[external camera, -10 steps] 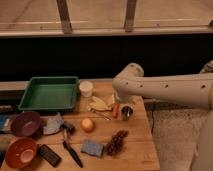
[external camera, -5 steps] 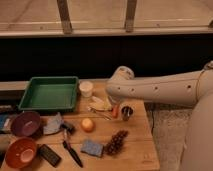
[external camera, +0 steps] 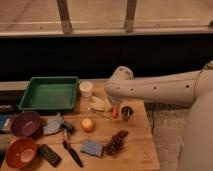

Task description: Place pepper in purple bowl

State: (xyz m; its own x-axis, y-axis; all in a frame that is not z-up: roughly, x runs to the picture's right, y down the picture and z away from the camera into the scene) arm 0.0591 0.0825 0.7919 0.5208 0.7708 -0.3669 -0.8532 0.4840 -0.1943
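Over the far right side of the wooden table (external camera: 135,137), the gripper (external camera: 118,100) is hanging from the white arm (external camera: 165,90), largely tucked under its wrist. Its jaws are standing wide apart and gripping nothing. Just below, the pepper (external camera: 115,111) is lying on the table, right beside a small dark cup (external camera: 126,113). The purple bowl (external camera: 26,123) is sitting well apart at the left edge, above an orange-red bowl (external camera: 21,151).

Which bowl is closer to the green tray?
The purple bowl, just in front of the green tray; the orange bowl lies farther forward. The tool hangs near the pepper.
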